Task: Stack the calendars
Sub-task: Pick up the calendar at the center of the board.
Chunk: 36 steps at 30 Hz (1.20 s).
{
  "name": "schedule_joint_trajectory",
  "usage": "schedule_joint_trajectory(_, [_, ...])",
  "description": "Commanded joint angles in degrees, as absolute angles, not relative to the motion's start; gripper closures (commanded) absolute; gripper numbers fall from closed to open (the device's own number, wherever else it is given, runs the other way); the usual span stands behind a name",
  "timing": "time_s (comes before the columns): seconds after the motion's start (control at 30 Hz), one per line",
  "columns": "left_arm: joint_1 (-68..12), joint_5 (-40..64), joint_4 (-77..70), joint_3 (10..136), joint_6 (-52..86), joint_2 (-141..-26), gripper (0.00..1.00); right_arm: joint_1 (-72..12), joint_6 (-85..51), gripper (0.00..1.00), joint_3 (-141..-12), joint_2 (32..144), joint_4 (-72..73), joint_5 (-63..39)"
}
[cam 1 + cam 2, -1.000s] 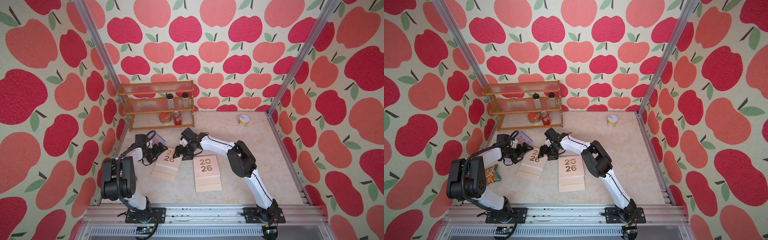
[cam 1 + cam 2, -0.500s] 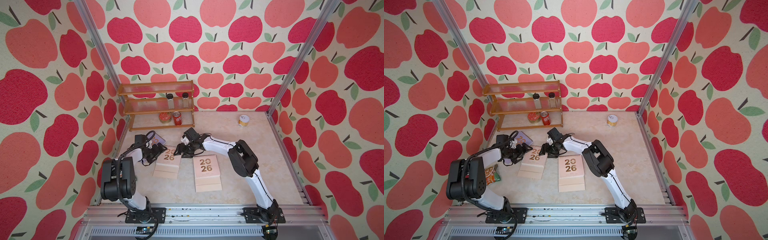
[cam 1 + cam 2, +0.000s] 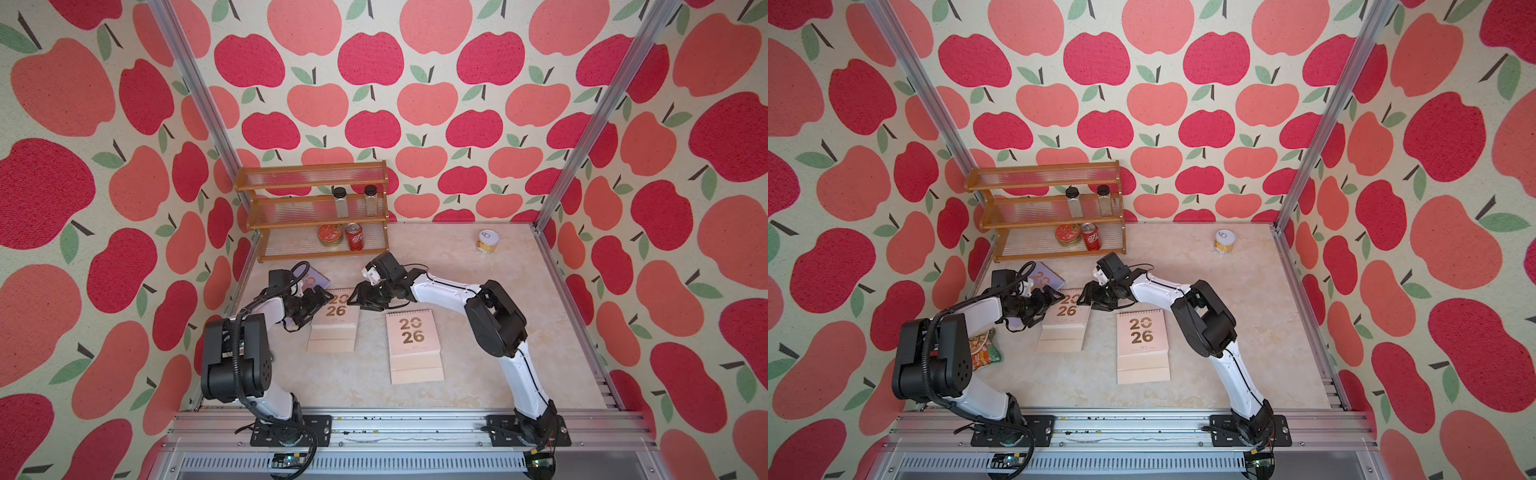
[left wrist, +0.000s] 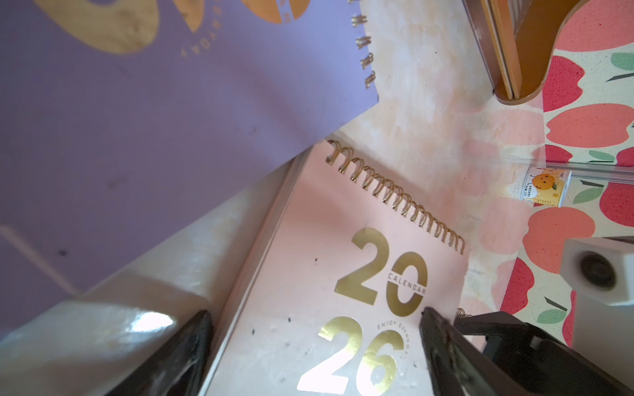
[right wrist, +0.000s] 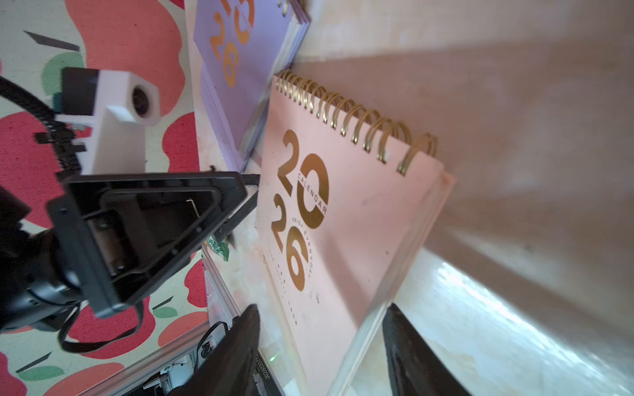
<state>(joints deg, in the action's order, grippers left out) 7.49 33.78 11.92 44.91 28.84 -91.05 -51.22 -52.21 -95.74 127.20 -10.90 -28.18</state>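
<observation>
Snack packet (image 3: pixel 983 348) lies far left on the table (image 3: pixel 353 382), half hidden by the left arm (image 3: pixel 934 357) in a top view. Next comes the lavender calendar (image 3: pixel 319 279), flat near the wooden shelf (image 3: pixel 316 216) and partly under that arm — I cannot tell whether it is one calendar or two. The left gripper (image 3: pixel 318 308) sits low at the left edge of the first peach calendar (image 3: pixel 334 328), fingers (image 4: pixel 185 353) spread wide on either side of its cover. That calendar lies with its spiral corner right against the lavender one. At its right edge I have the right gripper (image 3: pixel 360 300), fingers (image 5: pixel 415 353) apart with the calendar's side between them — whether they press on it I cannot tell. Just beyond, apart from the rest, the second peach calendar (image 3: pixel 413 345) lies flat. A yellow can (image 3: pixel 487 242) stands far back on the right.
</observation>
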Motion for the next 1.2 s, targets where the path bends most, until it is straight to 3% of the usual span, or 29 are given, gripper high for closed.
schedule_joint_trajectory(0.0, [6.5,40.5,12.5,43.7,30.0,-89.6,0.08,-52.7,-52.3,0.42,-96.6,124.6,-4.6,-32.4])
schedule_joint_trajectory(0.13, [6.5,40.8,12.1,43.5,30.1,-88.7,0.08,-52.8,-52.8,0.44,-97.0,125.1,-5.1,-32.4])
schedule_joint_trajectory(0.23, [6.5,40.8,11.9,43.4,30.1,-88.3,0.08,-53.2,-52.5,0.52,-97.4,125.3,-5.7,-32.0])
schedule_joint_trajectory(0.5, [6.4,40.5,11.7,43.4,30.1,-87.8,0.08,-53.0,-50.7,1.0,-97.6,124.7,-8.1,-30.6])
schedule_joint_trajectory(0.67, [5.7,41.4,10.3,43.7,29.1,-85.7,0.05,-50.8,-47.3,1.0,-94.4,119.3,-8.0,-32.0])
schedule_joint_trajectory(0.97, [-0.2,38.4,10.5,47.4,24.8,-76.9,0.0,-43.3,-35.3,1.0,-78.2,98.0,-13.0,-35.9])
schedule_joint_trajectory(1.17, [-3.0,38.4,11.2,50.3,23.0,-74.2,0.0,-37.2,-33.5,1.0,-64.6,87.2,-12.4,-46.5])
